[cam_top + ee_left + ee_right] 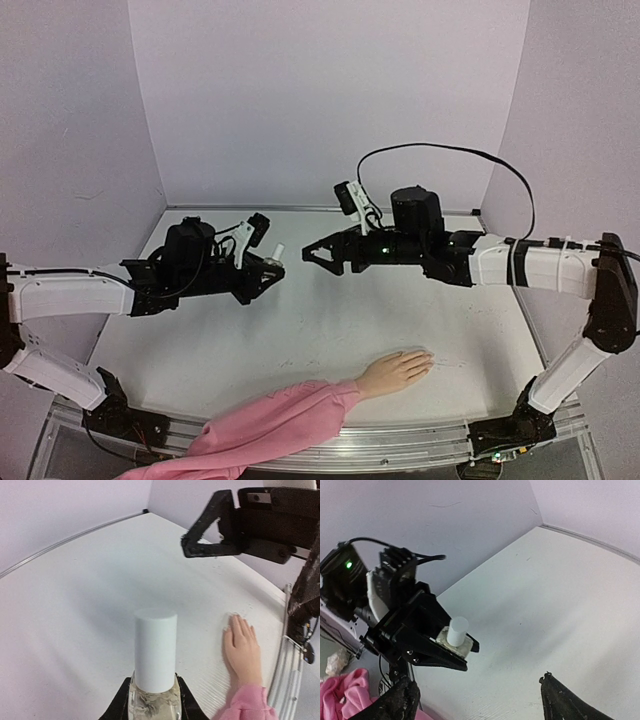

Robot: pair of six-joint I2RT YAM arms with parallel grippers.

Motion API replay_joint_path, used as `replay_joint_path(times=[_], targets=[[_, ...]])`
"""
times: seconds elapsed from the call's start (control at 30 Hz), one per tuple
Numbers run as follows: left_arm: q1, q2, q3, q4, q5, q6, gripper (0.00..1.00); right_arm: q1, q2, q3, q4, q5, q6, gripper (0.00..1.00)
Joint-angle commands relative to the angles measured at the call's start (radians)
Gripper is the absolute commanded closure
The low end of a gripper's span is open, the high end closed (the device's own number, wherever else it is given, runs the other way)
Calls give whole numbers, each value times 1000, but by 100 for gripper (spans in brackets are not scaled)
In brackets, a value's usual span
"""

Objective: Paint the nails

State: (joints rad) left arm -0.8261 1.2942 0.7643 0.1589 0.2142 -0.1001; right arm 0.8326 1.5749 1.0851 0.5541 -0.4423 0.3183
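The peach mannequin hand (398, 370) lies palm down at the table's near edge, with a pink sleeve (290, 420). Its nails (239, 621) are barely distinguishable from the fingers. My left gripper (266, 272) is shut on a small nail polish bottle (155, 655) with a white cylindrical cap and holds it upright above the table. The bottle also shows in the right wrist view (456, 632). My right gripper (312, 256) is open and empty. It hovers just right of the bottle, pointing at it. The hand also shows in the left wrist view (242, 650).
The white table (330, 330) is enclosed by pale lilac walls (320, 100). A metal rail (400, 440) runs along the near edge. A black cable (440, 150) loops above the right arm.
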Motion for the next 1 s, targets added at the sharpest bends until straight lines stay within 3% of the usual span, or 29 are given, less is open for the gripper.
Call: replay_joint_path(times=[0.0,0.43,0.6,0.97], targets=[[-37,-40,0,45,-293,31,100,11,18,40,15,116,186,21],[-106,38,58,45,-345,57,100,79,218,241,39,168,310,39],[-122,45,63,43,-364,60,100,89,262,290,50,155,319,52],[-123,37,80,45,-370,12,100,96,292,279,123,71,336,66]])
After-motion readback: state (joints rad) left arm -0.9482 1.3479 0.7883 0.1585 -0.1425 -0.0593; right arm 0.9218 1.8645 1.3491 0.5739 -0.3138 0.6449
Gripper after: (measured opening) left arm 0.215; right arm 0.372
